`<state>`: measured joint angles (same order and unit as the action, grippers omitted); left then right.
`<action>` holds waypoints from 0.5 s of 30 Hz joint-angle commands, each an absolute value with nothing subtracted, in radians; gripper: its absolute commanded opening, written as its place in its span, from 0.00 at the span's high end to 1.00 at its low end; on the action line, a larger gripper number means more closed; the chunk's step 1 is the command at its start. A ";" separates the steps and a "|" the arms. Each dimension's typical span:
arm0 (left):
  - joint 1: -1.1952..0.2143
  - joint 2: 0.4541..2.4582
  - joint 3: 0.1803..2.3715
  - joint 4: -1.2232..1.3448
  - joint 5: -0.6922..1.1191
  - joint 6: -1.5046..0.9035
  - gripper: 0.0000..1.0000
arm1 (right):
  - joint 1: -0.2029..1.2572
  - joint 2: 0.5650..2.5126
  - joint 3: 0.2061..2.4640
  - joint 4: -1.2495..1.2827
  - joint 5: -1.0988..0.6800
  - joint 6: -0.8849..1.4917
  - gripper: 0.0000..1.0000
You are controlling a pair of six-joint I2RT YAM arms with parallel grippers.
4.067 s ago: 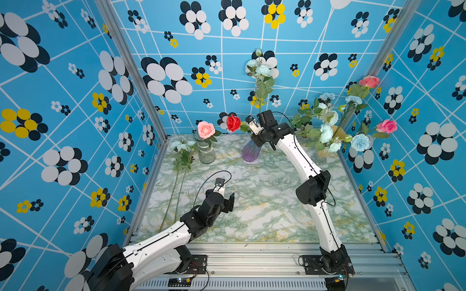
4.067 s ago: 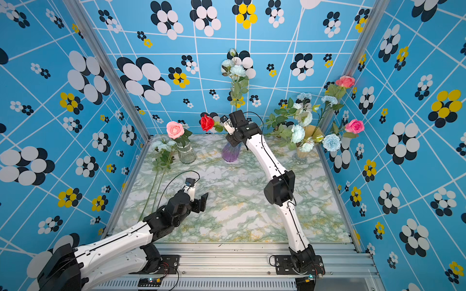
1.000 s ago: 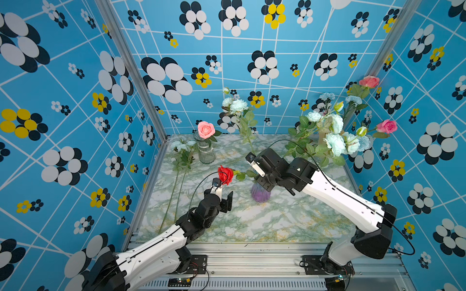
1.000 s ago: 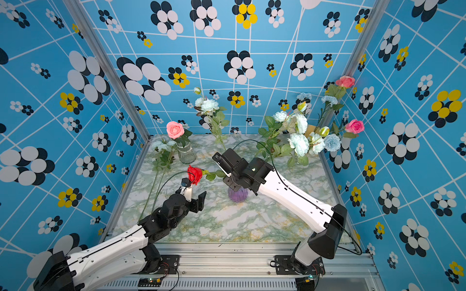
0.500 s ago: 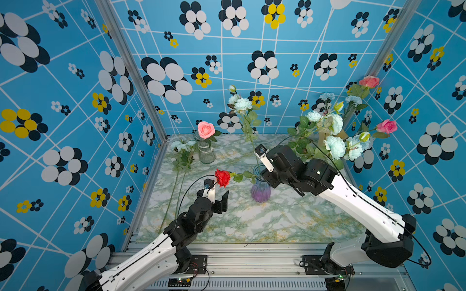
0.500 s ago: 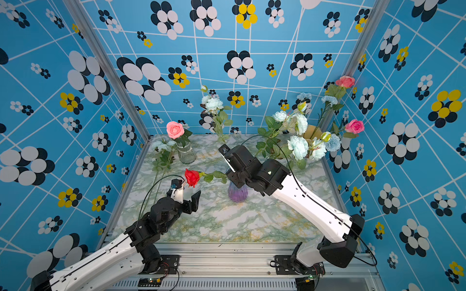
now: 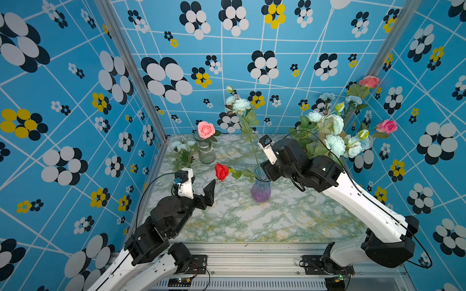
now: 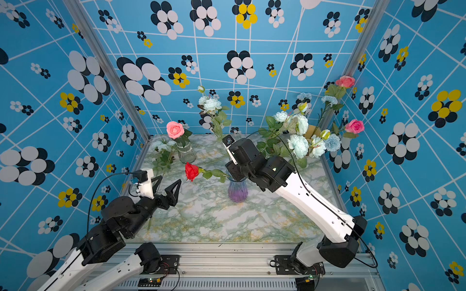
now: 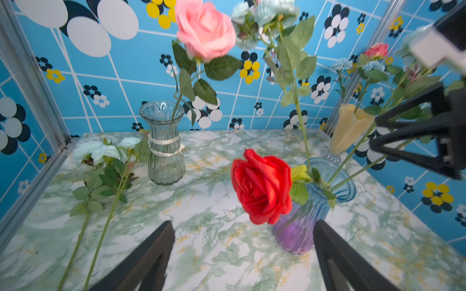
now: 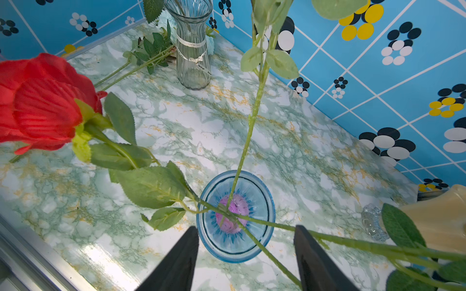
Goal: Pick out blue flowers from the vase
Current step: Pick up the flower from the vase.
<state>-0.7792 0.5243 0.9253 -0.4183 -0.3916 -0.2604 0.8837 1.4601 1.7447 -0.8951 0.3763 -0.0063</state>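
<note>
Marbled green surface carries a blue-and-purple vase at its middle. The blue flowers stand in it on long stems, beside a leaning red rose; two cut stems lie by the left wall. The right tool hovers over the rim, jaws apart, clamping nothing; the left tool gapes empty near the rose.

A robot-lab test booth: flower-print walls on aluminium posts enclose a marble-print table, two arms bolted to its front rail.
</note>
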 commanded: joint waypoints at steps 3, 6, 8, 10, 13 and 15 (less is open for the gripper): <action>-0.775 0.664 1.131 -0.515 -0.269 -0.241 0.10 | 0.873 1.418 1.725 -0.851 0.351 0.034 0.37; -0.772 0.782 1.228 -0.502 -0.191 -0.272 0.08 | 0.871 1.386 1.706 -0.840 0.345 0.040 0.37; -0.761 0.885 1.300 -0.507 -0.117 -0.294 0.08 | 0.869 1.360 1.683 -0.828 0.345 0.050 0.37; -0.750 0.999 1.370 -0.496 -0.047 -0.310 0.08 | 0.868 1.332 1.655 -0.813 0.342 0.066 0.36; -0.713 1.124 1.433 -0.450 0.054 -0.353 0.08 | 0.867 1.294 1.615 -0.795 0.336 0.081 0.35; -0.684 1.182 1.455 -0.412 0.109 -0.384 0.08 | 0.867 1.266 1.579 -0.783 0.335 0.093 0.31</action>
